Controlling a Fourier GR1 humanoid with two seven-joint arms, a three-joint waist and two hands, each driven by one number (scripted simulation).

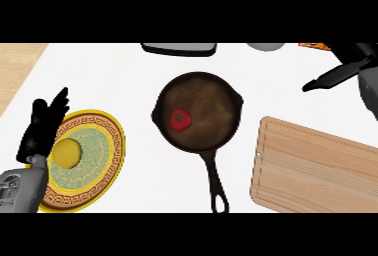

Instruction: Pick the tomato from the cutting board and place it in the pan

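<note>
Tomato (pixel 180 119) is seen resting inside the pan (pixel 210 100), left of its middle, and the cutting board (pixel 317 167) at the right is left bare, so the placing looks done. The right hand (pixel 341 75) is held high at the upper right, fingers straight and spread, nothing pinched, well apart from the pan. The left hand (pixel 43 125) is kept at rest with fingers up and relaxed, beside the patterned plate (pixel 103 165) that carries a yellow fruit (pixel 66 152). Little risk is judged to remain: the tomato could be rolled if the long handle (pixel 215 185) were knocked by an arm pulled back carelessly, or the plate nudged by the left hand.
</note>
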